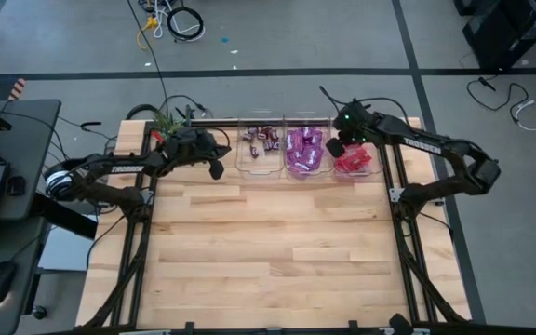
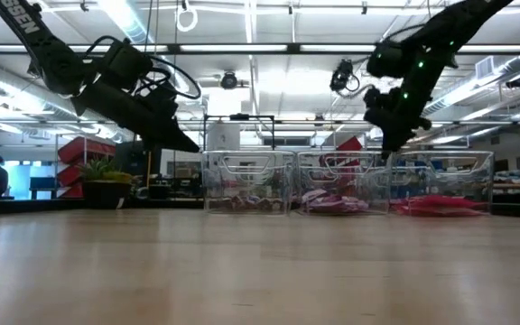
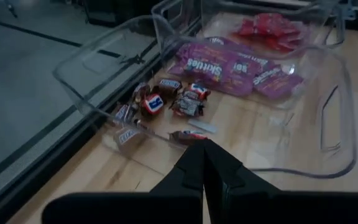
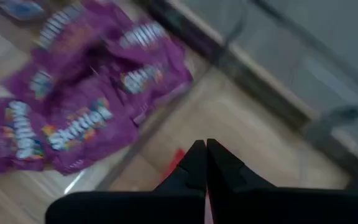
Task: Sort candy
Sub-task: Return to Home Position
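1. The left gripper (image 3: 204, 144) is clenched on nothing and is raised above the table, just beside the end clear tray (image 3: 92, 67).
2. The brown candy (image 3: 166, 102) lies in that tray, just ahead of its fingertips.
3. The right gripper (image 4: 205, 144) is also clenched and empty, raised over the tray row.
4. The purple packets (image 4: 73, 118) lie below and ahead of it, and the red packets (image 3: 269, 26) are in the tray just beside.
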